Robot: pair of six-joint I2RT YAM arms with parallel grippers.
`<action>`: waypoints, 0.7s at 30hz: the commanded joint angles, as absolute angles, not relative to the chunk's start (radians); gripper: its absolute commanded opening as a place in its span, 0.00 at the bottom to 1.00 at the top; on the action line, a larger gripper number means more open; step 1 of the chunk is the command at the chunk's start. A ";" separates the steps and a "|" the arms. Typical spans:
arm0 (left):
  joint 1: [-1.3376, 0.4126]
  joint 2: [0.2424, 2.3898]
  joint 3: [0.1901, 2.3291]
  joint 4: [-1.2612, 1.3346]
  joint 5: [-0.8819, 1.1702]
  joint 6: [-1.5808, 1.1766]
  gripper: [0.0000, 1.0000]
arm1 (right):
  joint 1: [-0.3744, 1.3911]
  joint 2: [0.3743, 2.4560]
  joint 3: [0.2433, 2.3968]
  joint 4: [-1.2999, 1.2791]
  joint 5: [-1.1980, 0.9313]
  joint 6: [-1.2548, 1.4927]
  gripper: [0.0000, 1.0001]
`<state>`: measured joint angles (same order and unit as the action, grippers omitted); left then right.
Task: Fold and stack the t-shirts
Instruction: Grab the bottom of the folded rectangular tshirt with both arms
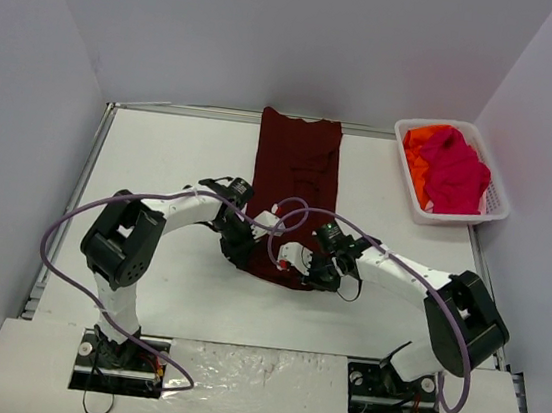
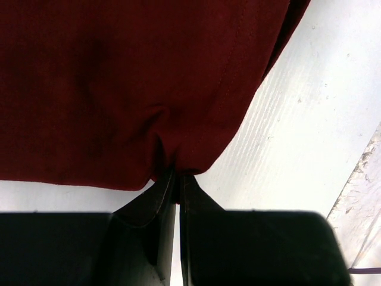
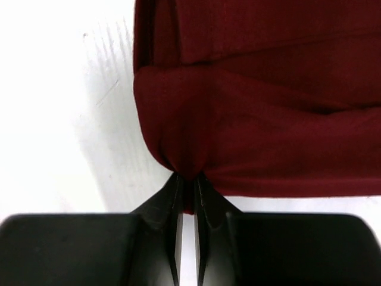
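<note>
The maroon t-shirt [image 1: 298,164] lies on the table [image 1: 162,152] as a long narrow strip, its sides folded in. One end lies at the middle of the far edge, and the strip runs straight back toward the centre of the table. Its near end lies between the two arms.

The left arm [image 1: 185,206] reaches in from the left side. In the left wrist view its jaws are pressed together on a small pucker of the maroon t-shirt [image 2: 119,89] at the near hem, close to a corner, with bare table just beside it. The right arm [image 1: 399,272] comes in from the right side. Its jaws are also closed, pinching a gathered bit of the maroon t-shirt [image 3: 268,131] where the folded layers round off at the edge. Both pinches sit low, at or just above the table.

A white lattice basket [image 1: 446,219] stands at the far right corner of the table, well apart from the strip. It holds a bright pink t-shirt [image 1: 453,173] heaped on top of an orange t-shirt [image 1: 419,149], which shows at the basket's left side
</note>
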<state>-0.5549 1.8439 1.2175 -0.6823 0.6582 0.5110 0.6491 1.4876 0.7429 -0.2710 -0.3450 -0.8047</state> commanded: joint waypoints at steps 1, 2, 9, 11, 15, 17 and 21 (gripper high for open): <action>-0.551 1.786 1.244 -0.718 0.678 0.517 0.02 | 0.649 1.427 0.779 -0.415 -0.342 -0.795 0.00; -0.548 1.781 1.249 -0.722 0.678 0.520 0.02 | 0.647 1.419 0.788 -0.429 -0.347 -0.796 0.00; -0.549 1.665 1.213 -0.824 0.799 0.676 0.02 | 0.643 1.370 0.885 -0.583 -0.406 -0.805 0.00; -0.551 1.646 1.210 -0.860 0.819 0.710 0.02 | 0.644 1.365 0.914 -0.624 -0.445 -0.810 0.00; -0.551 1.617 1.226 -0.986 0.873 0.816 0.02 | 0.641 1.367 0.937 -0.670 -0.480 -0.821 0.00; -0.551 1.608 1.227 -1.046 0.888 0.865 0.02 | 0.641 1.364 0.954 -0.710 -0.491 -0.837 0.00; -0.551 1.591 1.218 -1.118 0.913 0.923 0.02 | 0.638 1.335 0.982 -0.774 -0.508 -0.876 0.00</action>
<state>-0.5529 1.6508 1.2133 -0.9829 0.8341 0.7956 0.6483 1.3766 0.9344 -0.6430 -0.4725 -0.8490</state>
